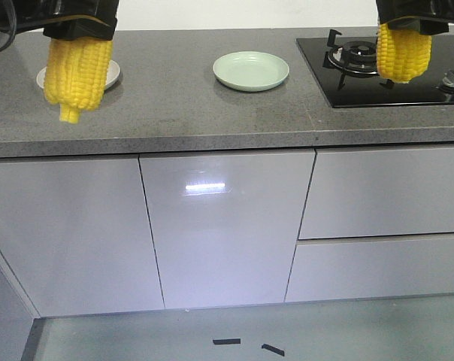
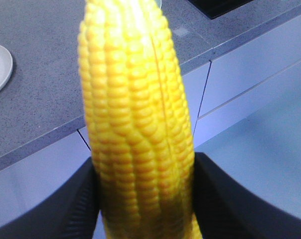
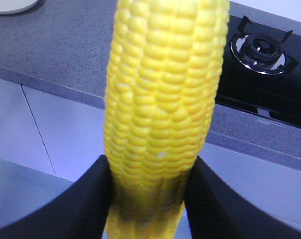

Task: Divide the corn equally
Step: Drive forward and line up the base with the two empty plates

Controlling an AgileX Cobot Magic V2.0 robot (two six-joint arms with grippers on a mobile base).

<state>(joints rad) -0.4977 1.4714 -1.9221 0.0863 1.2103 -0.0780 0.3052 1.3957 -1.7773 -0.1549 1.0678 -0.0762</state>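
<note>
Squeezing kernels on both sides, left pincer [image 2: 144, 169] grips the left cob [image 2: 133, 89]; right pincer [image 3: 149, 167] grips the right cob [image 3: 165, 84].

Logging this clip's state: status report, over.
Left gripper shut on left cob, held up before grey plate. Right gripper shut on right cob, before the stove. Green plate holds no corn. Nothing seen blocking the green plate.

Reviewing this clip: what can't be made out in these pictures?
Front view: the left gripper and right gripper are cut off by the top edge.
Front view: the grey plate is mostly hidden behind the left corn.
Front view: the stove runs off the right edge, partly behind the right corn.
Wrist views: each corn's ends run off the top and bottom edges.
</note>
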